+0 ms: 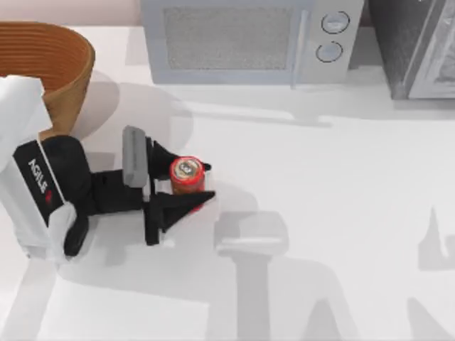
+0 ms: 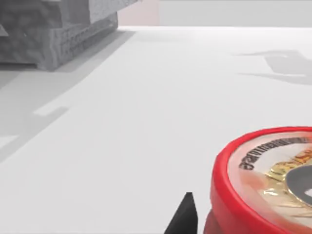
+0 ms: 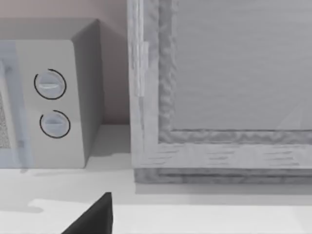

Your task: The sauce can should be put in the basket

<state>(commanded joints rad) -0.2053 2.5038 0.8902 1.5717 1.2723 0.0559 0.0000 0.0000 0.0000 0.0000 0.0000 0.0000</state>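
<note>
Left hand (image 1: 183,186) low at the counter's (image 1: 334,213) left side, its 2 fingers (image 1: 167,158) spread around the upright sauce can (image 1: 186,175), not visibly pressing it. Can well short of the basket (image 1: 50,67) at the far left corner. Best to centre the can between the fingers, close squarely on the red wall below the rim, then lift straight up high enough to clear the basket's wall. Right arm parked facing the grey box right of the microwave.
</note>
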